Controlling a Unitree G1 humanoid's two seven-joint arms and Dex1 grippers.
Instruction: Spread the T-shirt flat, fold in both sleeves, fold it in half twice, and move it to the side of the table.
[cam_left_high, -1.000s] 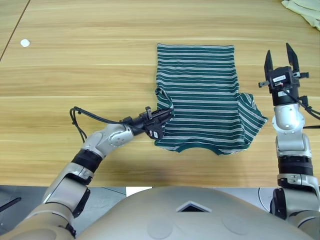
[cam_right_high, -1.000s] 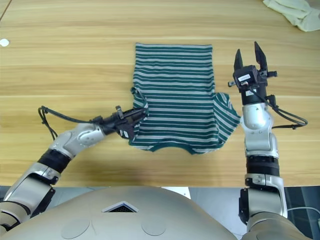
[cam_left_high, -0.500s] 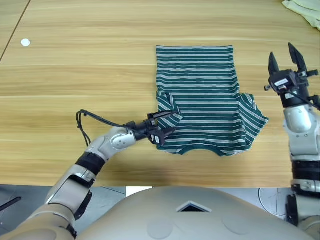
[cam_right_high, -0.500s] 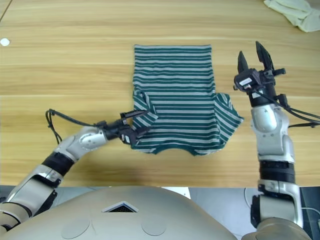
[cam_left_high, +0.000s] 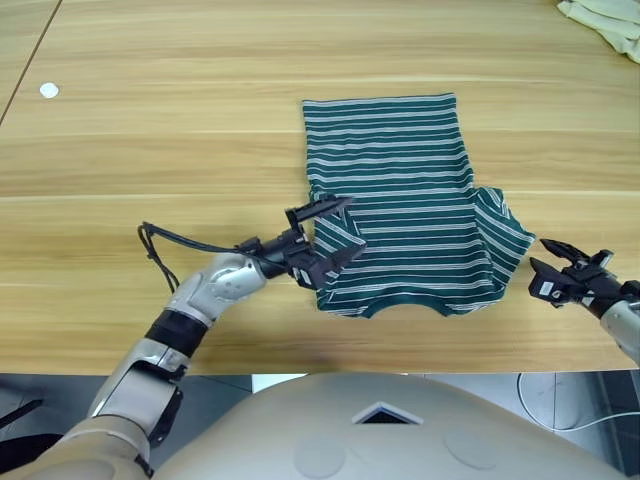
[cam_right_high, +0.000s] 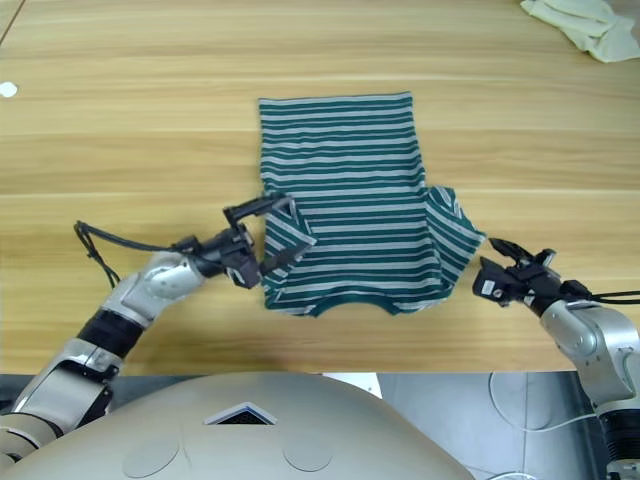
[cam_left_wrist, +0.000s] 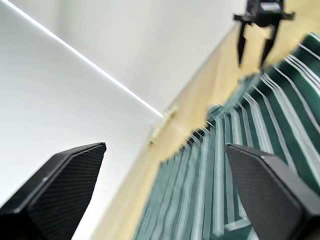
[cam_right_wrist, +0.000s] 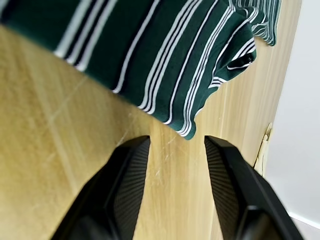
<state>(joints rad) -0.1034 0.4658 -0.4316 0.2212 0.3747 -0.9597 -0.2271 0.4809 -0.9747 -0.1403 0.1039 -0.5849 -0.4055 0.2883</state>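
Jaws apart, the left end effector (cam_left_high: 352, 225) hovers over the T-shirt (cam_left_high: 400, 170)'s folded sleeve. The right end effector (cam_left_high: 537, 252), also apart, waits beside the unfolded sleeve, likely to fold it.

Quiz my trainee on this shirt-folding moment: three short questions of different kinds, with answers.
1. True or false: the right sleeve of the striped T-shirt lies folded in over the shirt's body.
2. How does the left pincer stand? A) open, at the shirt's left sleeve side; B) shut on the collar; C) shut, far from the shirt.
3. Fill in: the right pincer is open, near the front edge of the table, just beyond the shirt's ____ sleeve.
Key: 1 false, it sticks out sideways; 2 A; 3 right.
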